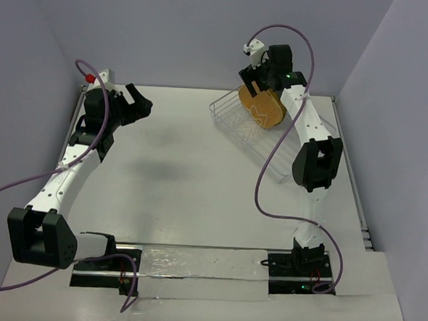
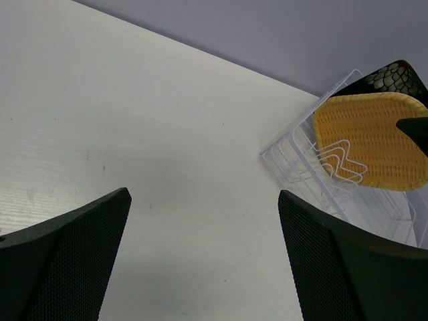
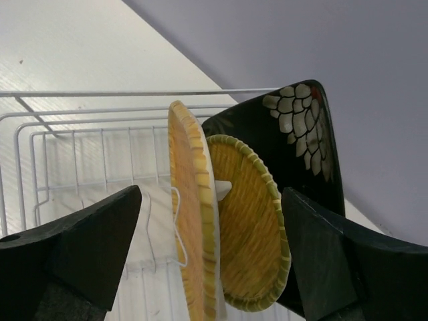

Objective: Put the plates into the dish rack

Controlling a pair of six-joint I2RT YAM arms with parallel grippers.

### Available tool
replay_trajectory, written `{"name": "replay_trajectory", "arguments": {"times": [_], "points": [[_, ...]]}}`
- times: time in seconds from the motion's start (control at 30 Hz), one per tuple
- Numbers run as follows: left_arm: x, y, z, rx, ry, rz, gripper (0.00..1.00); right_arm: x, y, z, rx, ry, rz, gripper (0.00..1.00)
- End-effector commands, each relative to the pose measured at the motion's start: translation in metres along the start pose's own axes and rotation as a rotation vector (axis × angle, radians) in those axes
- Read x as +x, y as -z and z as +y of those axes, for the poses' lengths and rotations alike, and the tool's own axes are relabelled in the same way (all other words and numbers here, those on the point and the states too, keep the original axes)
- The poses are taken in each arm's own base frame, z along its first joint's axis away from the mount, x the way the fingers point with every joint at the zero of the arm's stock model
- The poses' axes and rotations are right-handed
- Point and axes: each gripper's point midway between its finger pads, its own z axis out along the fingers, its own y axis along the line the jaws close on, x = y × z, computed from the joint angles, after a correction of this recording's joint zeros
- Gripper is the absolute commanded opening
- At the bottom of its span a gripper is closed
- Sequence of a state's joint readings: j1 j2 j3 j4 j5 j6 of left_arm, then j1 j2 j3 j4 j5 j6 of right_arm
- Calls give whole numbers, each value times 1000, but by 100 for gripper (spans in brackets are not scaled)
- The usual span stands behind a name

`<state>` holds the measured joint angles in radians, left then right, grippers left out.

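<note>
Right claw released: jaws spread wide, gripping nothing. Its two black fingers stand clear on either side of the front plate, a yellow-orange one seen edge-on. That plate is upright, right in the gap between the jaws, with space on both sides and no contact visible. Just past it, a bit toward the claw's right finger, is the round woven plate, yellow with a ribbed rim, also on edge with its face turned toward the front plate. Whether the two touch, cannot tell. Behind that is the black plate, square with white and red flower print, the tallest of the three and tilted slightly away from the claw. All three stand in the rack, thin white wire, which runs below the claw and out to its left; one wire prong loops against the front plate's left face. Beyond the rack is pale table, then grey-purple wall. Left claw also released, jaws wide, nothing between them, hanging over bare white table. From this claw the rack sits ahead and off to the right, well apart. The yellow plate faces it broadside, with a black plate corner peeking above and behind. The overhead view shows the right claw directly above the plates at the rack's far end.
</note>
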<state>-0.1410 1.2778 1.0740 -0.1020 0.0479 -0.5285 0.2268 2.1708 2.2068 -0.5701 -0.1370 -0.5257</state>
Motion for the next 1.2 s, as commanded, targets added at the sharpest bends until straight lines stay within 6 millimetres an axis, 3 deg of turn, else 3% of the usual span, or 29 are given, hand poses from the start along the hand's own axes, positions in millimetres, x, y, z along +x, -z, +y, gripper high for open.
{"name": "replay_trajectory", "arguments": {"times": [0.0, 0.07, 0.2, 0.27, 0.37, 0.43, 0.53, 0.67, 0.83, 0.9, 1.17], "points": [[-24, 9, -15, 55, -20, -60, 99, -75, 47, -30, 129, -23, -181, 100], [-25, 11, -16, 64, -18, -63, 99, -92, 66, -35, 151, -39, -224, 100], [-28, 17, -20, 78, -17, -79, 99, -106, 91, -39, 172, -51, -262, 100], [-33, 24, -22, 87, -20, -99, 99, -93, 91, -38, 188, -79, -226, 100], [-37, 30, -23, 87, -23, -124, 99, -49, 83, -45, 264, -130, -103, 100], [-36, 31, -23, 89, -22, -121, 99, -15, 86, -44, 295, -171, -21, 99], [-33, 30, -22, 91, -17, -115, 99, 8, 99, -45, 324, -282, -4, 94], [-28, 25, -21, 93, -15, -96, 99, 46, 111, -25, 319, -387, 16, 93], [-26, 23, -22, 102, -17, -88, 99, 86, 103, -8, 316, -455, 84, 92], [-26, 22, -21, 99, -20, -88, 99, 98, 93, -8, 313, -467, 109, 92], [-24, 18, -19, 92, -20, -76, 99, 106, 59, -21, 362, -516, 131, 83]]}}
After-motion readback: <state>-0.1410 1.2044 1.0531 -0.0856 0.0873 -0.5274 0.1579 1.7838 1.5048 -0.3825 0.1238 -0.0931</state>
